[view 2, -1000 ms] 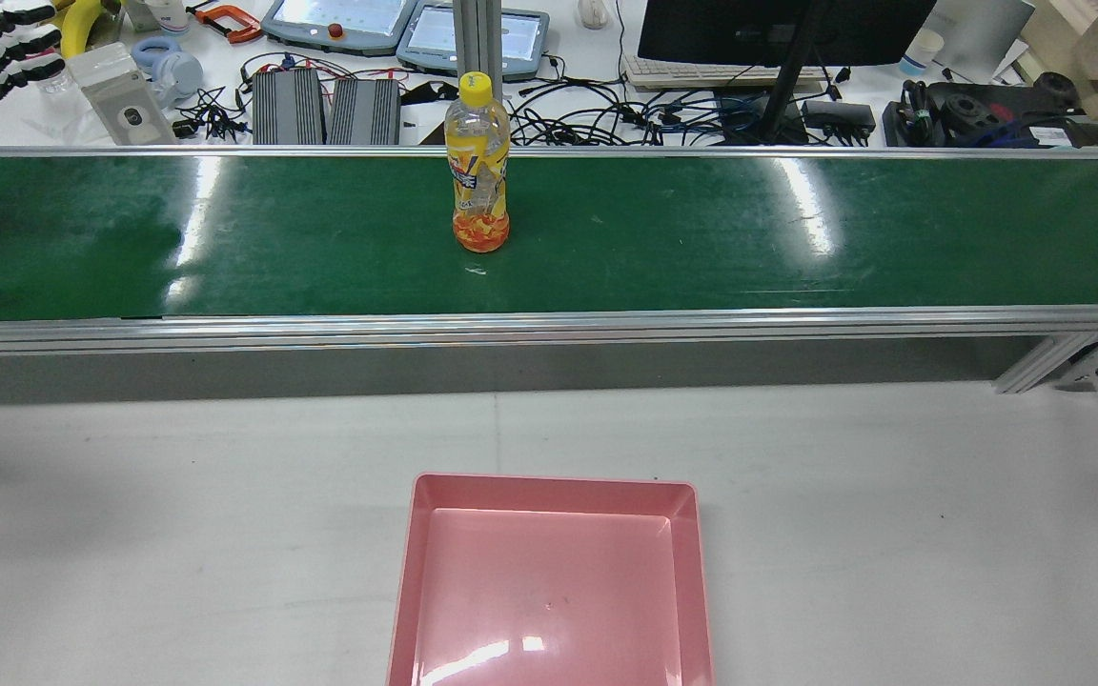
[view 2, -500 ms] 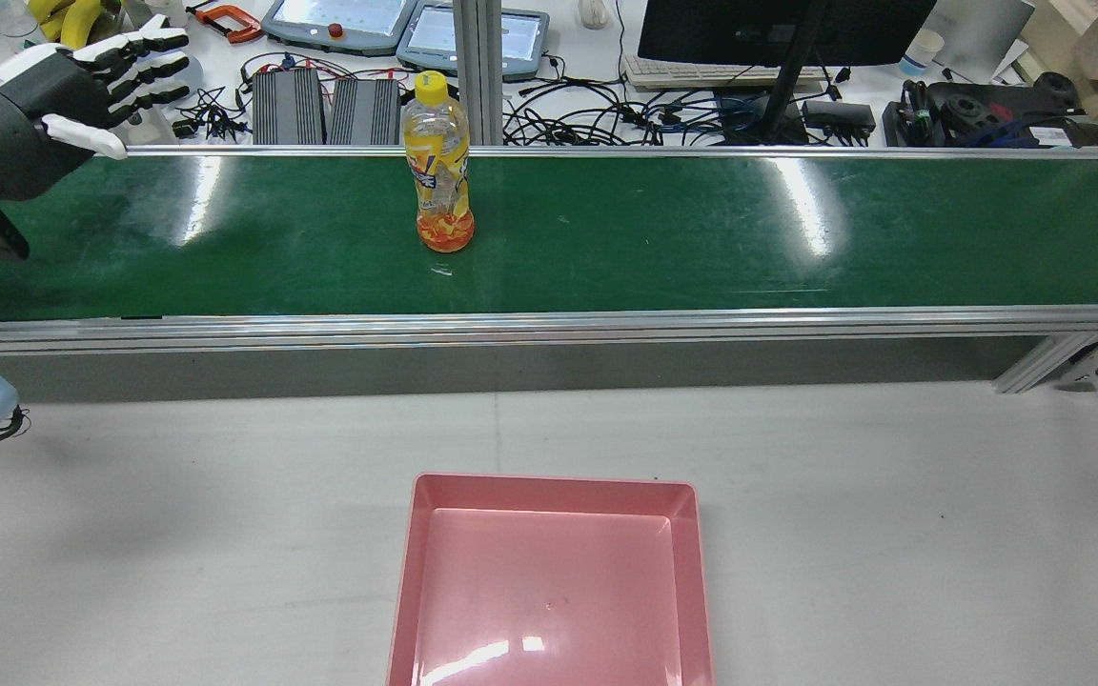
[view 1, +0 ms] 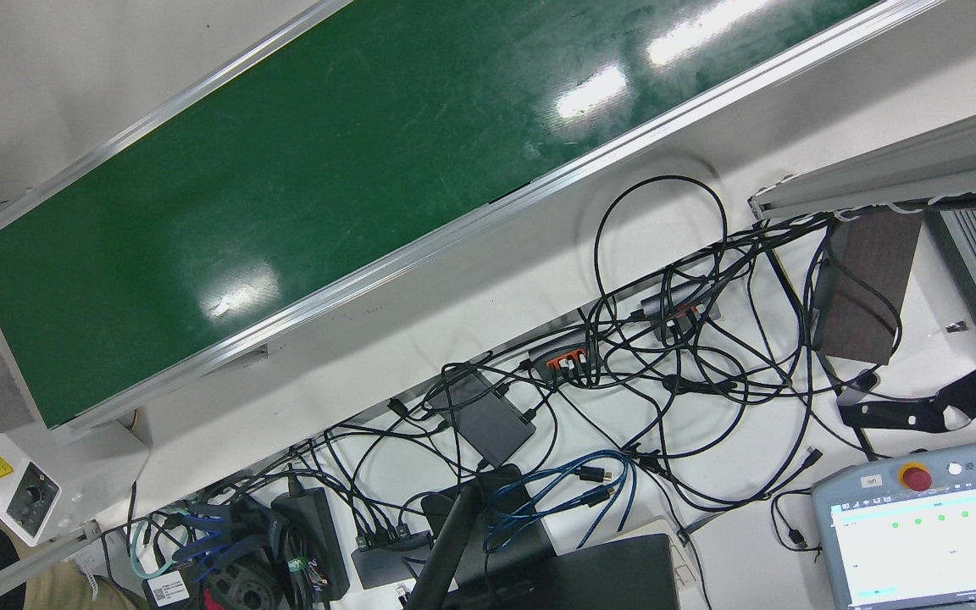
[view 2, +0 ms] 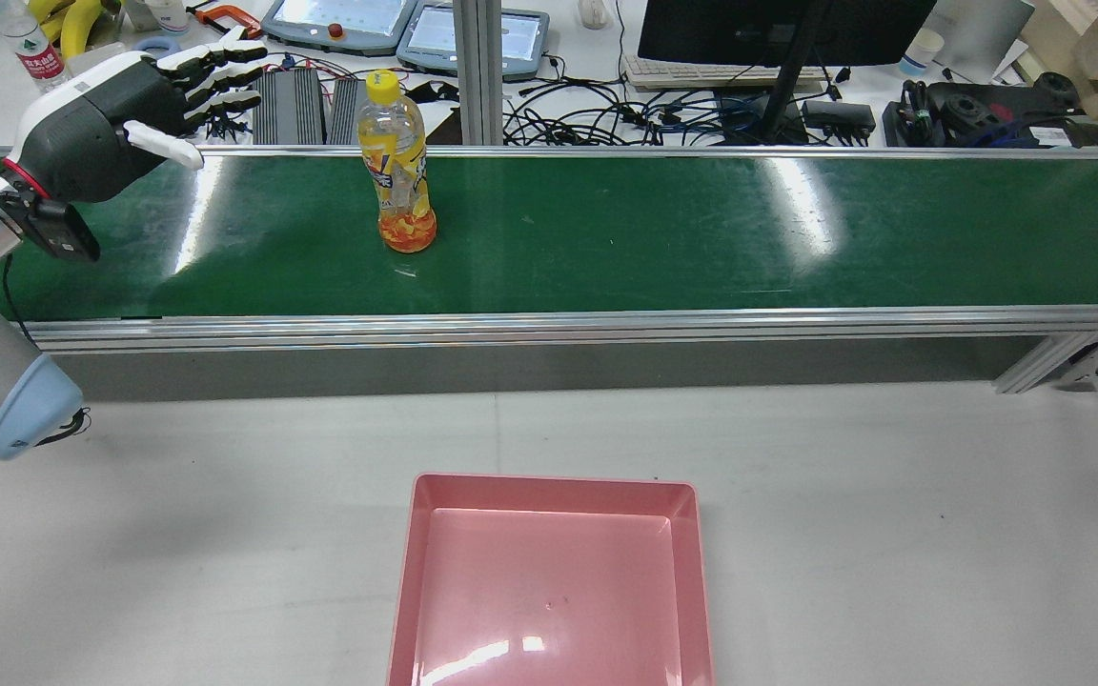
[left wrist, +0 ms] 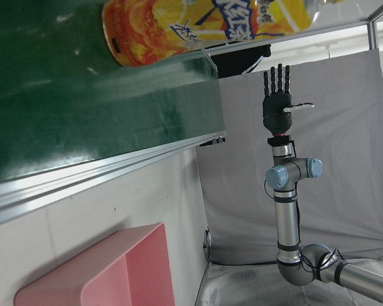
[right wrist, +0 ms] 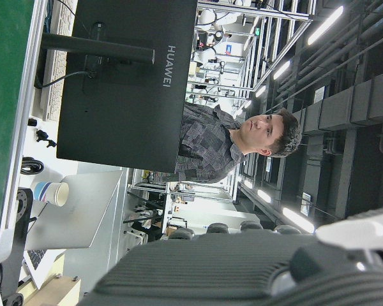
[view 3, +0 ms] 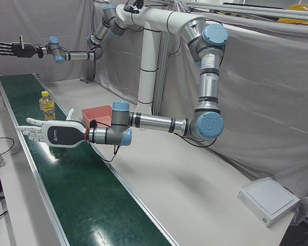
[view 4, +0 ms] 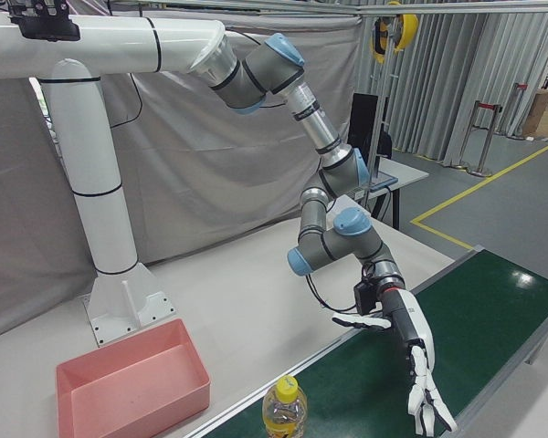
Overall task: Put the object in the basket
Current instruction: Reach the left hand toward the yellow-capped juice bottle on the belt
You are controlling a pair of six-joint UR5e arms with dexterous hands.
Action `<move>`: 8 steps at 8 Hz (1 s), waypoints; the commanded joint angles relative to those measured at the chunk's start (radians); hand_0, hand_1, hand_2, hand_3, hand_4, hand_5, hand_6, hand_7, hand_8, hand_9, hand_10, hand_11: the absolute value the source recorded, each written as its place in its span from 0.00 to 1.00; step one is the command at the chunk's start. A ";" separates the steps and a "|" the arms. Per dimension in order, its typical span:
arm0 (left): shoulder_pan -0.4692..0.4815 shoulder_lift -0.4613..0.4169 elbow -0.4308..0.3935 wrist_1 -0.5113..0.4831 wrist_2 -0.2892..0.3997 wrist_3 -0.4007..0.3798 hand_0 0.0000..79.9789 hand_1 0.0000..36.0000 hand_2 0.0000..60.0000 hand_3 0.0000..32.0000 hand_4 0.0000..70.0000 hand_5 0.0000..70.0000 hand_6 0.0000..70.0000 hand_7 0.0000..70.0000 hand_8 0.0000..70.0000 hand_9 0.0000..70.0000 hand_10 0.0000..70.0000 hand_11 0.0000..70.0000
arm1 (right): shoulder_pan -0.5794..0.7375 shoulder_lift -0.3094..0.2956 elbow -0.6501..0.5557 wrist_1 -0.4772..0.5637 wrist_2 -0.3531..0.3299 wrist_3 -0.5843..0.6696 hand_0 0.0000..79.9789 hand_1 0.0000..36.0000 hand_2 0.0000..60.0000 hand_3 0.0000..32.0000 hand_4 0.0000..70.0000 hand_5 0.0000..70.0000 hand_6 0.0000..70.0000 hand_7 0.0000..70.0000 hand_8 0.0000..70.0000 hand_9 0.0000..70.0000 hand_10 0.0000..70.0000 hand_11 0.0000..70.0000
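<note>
One clear plastic bottle with yellow cap and orange-yellow label (view 2: 400, 162) upright on the long green conveyor belt (view 2: 663, 229), left of centre in the rear view, about midway across the belt's width. Same bottle at bottom centre of the right-front view (view 4: 285, 412) and at left in the left-front view (view 3: 46, 105). Nothing touching it.

Left hand (view 2: 120, 105), black palm with white-tipped fingers (view 2: 225, 74), at upper left of the rear view, above the belt's far edge, well apart from the bottle and to its left. Fingers spread and straight, holding nothing. Same hand at lower right of the right-front view (view 4: 418, 365), palm flat over the belt.

Right hand (view 3: 13, 48) at upper left of the left-front view, raised high beyond the belt's far end, fingers splayed, empty. Seen too in the left hand view (left wrist: 278, 99), fingers apart.

Shallow pink rectangular plastic basket (view 2: 687, 572) at bottom centre of the rear view on the white table (view 2: 892, 495), empty, well apart from the bottle, nearer the camera than the belt.
</note>
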State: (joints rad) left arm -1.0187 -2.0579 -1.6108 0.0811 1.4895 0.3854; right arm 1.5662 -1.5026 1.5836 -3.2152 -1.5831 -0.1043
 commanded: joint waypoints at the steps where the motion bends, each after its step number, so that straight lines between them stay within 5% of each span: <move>1: 0.055 -0.053 0.005 0.026 0.000 0.010 0.61 0.20 0.00 0.00 0.23 0.22 0.00 0.00 0.09 0.16 0.14 0.22 | 0.000 0.001 -0.001 0.000 0.000 0.000 0.00 0.00 0.00 0.00 0.00 0.00 0.00 0.00 0.00 0.00 0.00 0.00; 6: 0.110 -0.119 0.005 0.090 0.000 0.035 0.61 0.24 0.00 0.00 0.26 0.26 0.00 0.00 0.12 0.20 0.15 0.23 | 0.000 -0.001 0.001 0.000 0.000 0.000 0.00 0.00 0.00 0.00 0.00 0.00 0.00 0.00 0.00 0.00 0.00 0.00; 7: 0.121 -0.122 0.005 0.126 -0.002 0.035 0.62 0.30 0.00 0.00 0.29 0.43 0.04 0.06 0.19 0.30 0.20 0.30 | 0.000 0.001 0.001 0.000 0.000 0.000 0.00 0.00 0.00 0.00 0.00 0.00 0.00 0.00 0.00 0.00 0.00 0.00; 8: 0.112 -0.125 -0.001 0.181 -0.005 0.035 0.68 0.38 0.26 0.00 0.64 0.87 0.47 0.69 0.66 0.91 0.78 1.00 | 0.000 -0.001 0.001 0.000 0.000 0.000 0.00 0.00 0.00 0.00 0.00 0.00 0.00 0.00 0.00 0.00 0.00 0.00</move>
State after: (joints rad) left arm -0.9097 -2.1708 -1.6060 0.1803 1.4889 0.4195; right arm 1.5662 -1.5026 1.5844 -3.2152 -1.5831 -0.1043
